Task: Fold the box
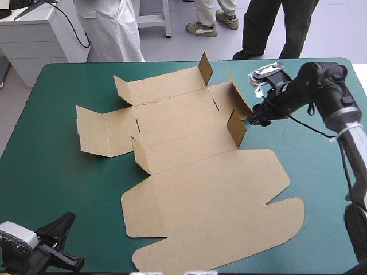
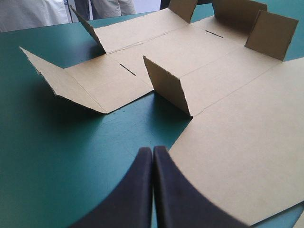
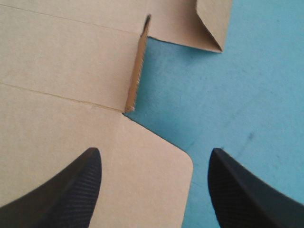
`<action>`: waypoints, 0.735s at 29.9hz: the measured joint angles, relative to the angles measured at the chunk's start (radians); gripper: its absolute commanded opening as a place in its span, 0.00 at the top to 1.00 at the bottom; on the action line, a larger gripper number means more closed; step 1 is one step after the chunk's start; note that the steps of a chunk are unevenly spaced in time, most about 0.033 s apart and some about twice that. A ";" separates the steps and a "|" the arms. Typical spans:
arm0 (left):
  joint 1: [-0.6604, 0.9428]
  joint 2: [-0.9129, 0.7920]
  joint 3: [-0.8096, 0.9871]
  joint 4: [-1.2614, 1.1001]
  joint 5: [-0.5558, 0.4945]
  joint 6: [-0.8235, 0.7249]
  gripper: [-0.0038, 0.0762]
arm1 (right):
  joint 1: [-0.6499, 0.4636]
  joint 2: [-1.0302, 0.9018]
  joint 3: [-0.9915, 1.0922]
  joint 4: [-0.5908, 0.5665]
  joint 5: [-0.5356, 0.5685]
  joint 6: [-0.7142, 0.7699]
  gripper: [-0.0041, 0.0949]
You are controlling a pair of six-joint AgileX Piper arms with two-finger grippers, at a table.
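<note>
The brown box [image 1: 206,200] lies as a cut sheet in the middle of the table, its large lid panel flat toward the front. Several small flaps stand raised around the base, one near the right end [image 1: 235,127]. My right gripper [image 1: 253,118] hovers open over the sheet's right end. In the right wrist view [image 3: 154,156] a rounded corner of board [image 3: 156,156] lies under the gap between its fingers, with a raised flap [image 3: 135,71] edge-on ahead. My left gripper [image 1: 69,217] waits shut at the table's front left, off the box [image 2: 237,133]; its fingers [image 2: 153,153] point toward a raised flap [image 2: 166,88].
Teal-green cover [image 1: 51,177] shows on the left of the sheet, and a narrower strip [image 1: 309,166] on the right between the sheet and the table's edge. The lid's rounded tab [image 1: 287,220] reaches toward the front right.
</note>
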 measured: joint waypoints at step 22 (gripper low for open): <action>0.000 0.000 0.000 0.000 -0.001 0.000 0.96 | 0.095 0.379 -0.254 -0.080 0.031 0.034 0.36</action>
